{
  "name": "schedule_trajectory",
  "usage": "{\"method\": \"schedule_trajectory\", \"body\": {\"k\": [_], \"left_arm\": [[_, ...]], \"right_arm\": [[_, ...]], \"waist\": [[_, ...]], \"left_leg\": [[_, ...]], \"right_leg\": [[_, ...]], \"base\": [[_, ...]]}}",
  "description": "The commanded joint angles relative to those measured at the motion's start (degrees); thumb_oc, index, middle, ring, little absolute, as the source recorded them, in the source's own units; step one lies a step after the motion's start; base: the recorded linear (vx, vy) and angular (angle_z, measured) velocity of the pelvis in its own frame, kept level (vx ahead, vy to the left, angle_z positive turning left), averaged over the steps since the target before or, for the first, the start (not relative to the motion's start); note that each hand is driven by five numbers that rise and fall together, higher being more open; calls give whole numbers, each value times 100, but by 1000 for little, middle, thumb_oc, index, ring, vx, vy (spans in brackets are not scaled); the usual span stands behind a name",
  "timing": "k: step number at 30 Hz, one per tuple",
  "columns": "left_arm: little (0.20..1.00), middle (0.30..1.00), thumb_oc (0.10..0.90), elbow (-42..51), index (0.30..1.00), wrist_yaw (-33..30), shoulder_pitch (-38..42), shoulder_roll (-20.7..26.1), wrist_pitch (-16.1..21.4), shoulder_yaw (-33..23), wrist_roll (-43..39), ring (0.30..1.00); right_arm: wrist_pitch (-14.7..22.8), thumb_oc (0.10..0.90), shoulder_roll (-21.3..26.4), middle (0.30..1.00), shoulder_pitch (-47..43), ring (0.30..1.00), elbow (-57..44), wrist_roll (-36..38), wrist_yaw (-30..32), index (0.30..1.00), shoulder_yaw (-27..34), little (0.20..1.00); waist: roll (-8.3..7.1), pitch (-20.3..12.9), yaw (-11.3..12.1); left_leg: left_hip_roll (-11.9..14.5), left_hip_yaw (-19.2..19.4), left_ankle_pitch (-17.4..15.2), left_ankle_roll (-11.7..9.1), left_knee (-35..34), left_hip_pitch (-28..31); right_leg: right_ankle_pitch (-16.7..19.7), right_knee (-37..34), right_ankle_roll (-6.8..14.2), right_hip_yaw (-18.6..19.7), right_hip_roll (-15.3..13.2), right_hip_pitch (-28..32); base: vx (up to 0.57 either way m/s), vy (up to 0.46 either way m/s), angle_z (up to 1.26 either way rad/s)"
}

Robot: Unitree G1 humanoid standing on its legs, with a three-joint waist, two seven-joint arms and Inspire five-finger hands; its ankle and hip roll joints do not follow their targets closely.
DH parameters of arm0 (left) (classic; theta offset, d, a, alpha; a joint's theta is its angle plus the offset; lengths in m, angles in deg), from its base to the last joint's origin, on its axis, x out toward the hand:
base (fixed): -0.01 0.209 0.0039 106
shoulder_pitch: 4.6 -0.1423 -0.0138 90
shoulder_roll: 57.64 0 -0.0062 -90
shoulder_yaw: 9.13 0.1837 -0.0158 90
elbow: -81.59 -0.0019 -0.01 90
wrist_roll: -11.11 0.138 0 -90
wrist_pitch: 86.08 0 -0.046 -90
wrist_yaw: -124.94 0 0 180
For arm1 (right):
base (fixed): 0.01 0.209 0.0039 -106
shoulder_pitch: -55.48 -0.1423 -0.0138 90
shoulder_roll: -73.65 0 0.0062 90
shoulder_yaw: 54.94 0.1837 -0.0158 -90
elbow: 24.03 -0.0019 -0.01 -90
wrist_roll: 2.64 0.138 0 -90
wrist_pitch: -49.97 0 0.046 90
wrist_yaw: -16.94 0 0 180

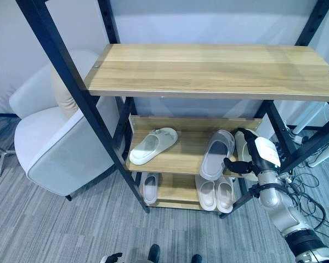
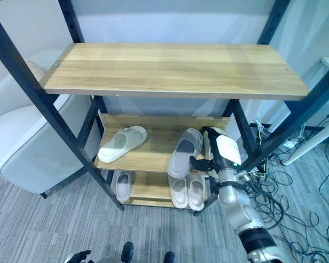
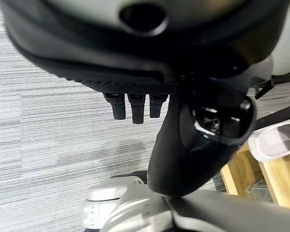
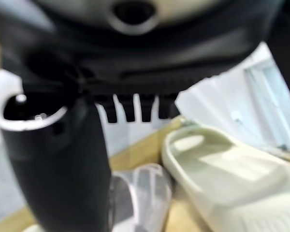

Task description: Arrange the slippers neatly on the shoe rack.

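The shoe rack's middle shelf [image 1: 181, 156] carries a white slipper [image 1: 152, 145] at its left, lying askew. A grey slipper [image 1: 218, 153] lies right of centre with its heel over the front edge. A cream slipper [image 1: 242, 148] sits at the far right, also seen close up [image 4: 222, 169]. My right hand [image 1: 248, 160] is open between the grey and cream slippers, thumb [image 4: 53, 159] beside the grey one [image 4: 140, 193], holding nothing. On the bottom shelf rest a grey slipper [image 1: 149, 187] and a cream pair [image 1: 215, 193]. My left hand [image 3: 135, 48] hangs open low over the floor.
The wide wooden top shelf [image 1: 214, 68] overhangs the lower shelves. Black diagonal frame posts [image 1: 88, 104] cross in front at the left and right. A white armchair [image 1: 55, 137] stands left of the rack. Cables [image 2: 285, 181] lie on the floor to the right.
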Motion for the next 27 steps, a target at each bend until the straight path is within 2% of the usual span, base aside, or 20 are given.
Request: {"method": "schedule_trajectory", "body": {"k": [1, 10, 11, 12, 13, 21, 27], "left_arm": [[900, 900, 800, -249, 900, 68, 161, -299, 117, 650, 150, 900], [900, 900, 800, -242, 900, -1, 211, -217, 111, 676, 65, 900], [900, 900, 800, -244, 900, -7, 214, -208, 110, 664, 36, 900], [900, 900, 800, -252, 900, -13, 216, -206, 111, 653, 25, 900], [900, 900, 800, -252, 900, -25, 219, -198, 116, 628, 3, 900], [900, 900, 800, -283, 900, -63, 179, -189, 86, 532, -74, 900], [900, 900, 800, -278, 900, -17, 139, -225, 67, 383, -18, 900]], "right_arm": [[112, 800, 240, 900, -1008, 900, -24, 53, 560, 900, 44, 900], [-29, 800, 46, 900, -1620, 900, 803, 256, 714, 900, -257, 900], [-43, 582, 51, 573, -1700, 573, 885, 238, 699, 573, -327, 573], [-55, 445, 52, 368, -1747, 368, 948, 239, 693, 368, -366, 368], [-69, 400, 61, 300, -1793, 300, 1044, 242, 668, 300, -418, 300], [-85, 400, 91, 300, -1755, 300, 1043, 252, 570, 300, -479, 300], [88, 400, -5, 300, -1076, 300, -29, 182, 449, 300, -133, 300]], "waist": [[-74, -130, 242], [-148, -40, 452], [-163, -39, 484], [-173, -39, 496], [-184, -35, 516], [-227, -79, 525], [-199, -158, 388]], "left_leg": [[-96, -118, -504, -7, 15, -42], [-154, -224, -469, 13, 15, -183], [-160, -238, -465, 10, 15, -197], [-162, -242, -464, 10, 15, -207], [-170, -251, -465, 12, 15, -216], [-203, -298, -488, 17, 15, -193], [-201, -225, -566, 31, 15, -51]], "right_leg": [[-808, 74, 261, -88, -18, 198], [-778, 74, 289, -181, -78, 116], [-777, 74, 292, -193, -83, 105], [-775, 74, 293, -200, -89, 101], [-775, 74, 293, -213, -93, 100], [-777, 74, 304, -276, -138, 142], [-801, 74, 305, -237, -150, 223]], "base": [[0, 44, 2], [-6, 41, 9], [2, 21, 15], [-1, 27, 9], [9, 23, 3], [26, 12, 8], [40, -4, 0]]}}
